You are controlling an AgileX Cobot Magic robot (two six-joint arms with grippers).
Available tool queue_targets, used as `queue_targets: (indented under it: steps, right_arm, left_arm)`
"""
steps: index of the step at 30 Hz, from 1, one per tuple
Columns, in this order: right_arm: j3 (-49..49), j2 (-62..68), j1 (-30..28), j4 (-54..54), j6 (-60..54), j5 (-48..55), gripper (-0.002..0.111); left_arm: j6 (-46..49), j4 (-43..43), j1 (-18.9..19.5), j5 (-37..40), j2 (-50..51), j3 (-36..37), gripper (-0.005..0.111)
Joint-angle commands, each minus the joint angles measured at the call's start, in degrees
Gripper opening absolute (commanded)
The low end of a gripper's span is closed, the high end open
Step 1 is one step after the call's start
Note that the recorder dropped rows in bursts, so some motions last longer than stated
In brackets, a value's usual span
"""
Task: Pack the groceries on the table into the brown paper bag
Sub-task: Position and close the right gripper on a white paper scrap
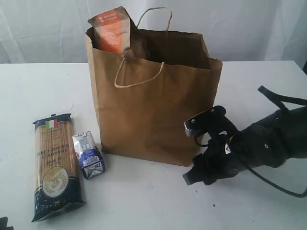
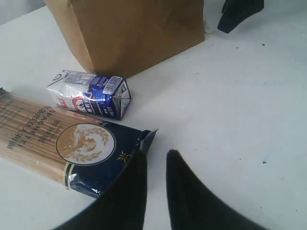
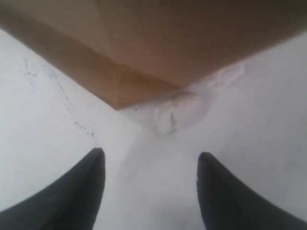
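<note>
The brown paper bag (image 1: 148, 110) stands upright mid-bench (image 1: 144, 206), mouth open to take loads from above. The brown pouch with orange label (image 1: 111, 31) already pokes out at its 11 o'clock corner. At the bag's 8 o'clock, the blue spaghetti packet (image 1: 55, 167) and small blue-white carton (image 1: 88, 155) lie flat, unpacked. The left fingers (image 2: 184, 191) are narrow and empty by the packet's end. The right fingers (image 3: 81, 191) are wide and empty at the bag's 4 o'clock, probably to steady it.
</note>
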Motion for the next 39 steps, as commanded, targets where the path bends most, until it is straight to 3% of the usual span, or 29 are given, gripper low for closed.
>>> queue_targets:
  steps: [1, 10, 16, 18, 21, 31, 39]
  right_arm:
    - [-1.86, 2.32, -0.31, -0.55, -2.96, 0.42, 0.054]
    - [-4.08, 5.99, -0.4, -1.88, -4.1, 1.45, 0.054]
    - [-4.08, 6.81, -0.4, -2.52, -4.91, 1.19, 0.04]
    - [-4.08, 7.18, -0.4, -2.52, -4.91, 1.34, 0.032]
    - [-4.08, 7.22, -0.4, -2.41, -4.69, 4.58, 0.002]
    - [5.79, -10.96, -0.4, -2.22, 3.3, 5.7, 0.0]
    - [6.8, -23.23, -0.4, 0.15, 4.99, 6.23, 0.0]
  left_arm:
    - [-0.06, -0.2, -0.35, 0.26, -0.28, 0.2, 0.021]
    - [-0.06, -0.2, -0.35, 0.26, -0.28, 0.2, 0.021]
    - [-0.06, -0.2, -0.35, 0.26, -0.28, 0.2, 0.021]
    - [-0.06, -0.2, -0.35, 0.26, -0.28, 0.2, 0.021]
    - [-0.06, -0.2, -0.35, 0.26, -0.28, 0.2, 0.021]
    - [-0.06, -0.2, -0.35, 0.26, -0.28, 0.2, 0.021]
    - [-0.06, -0.2, -0.35, 0.26, -0.28, 0.2, 0.021]
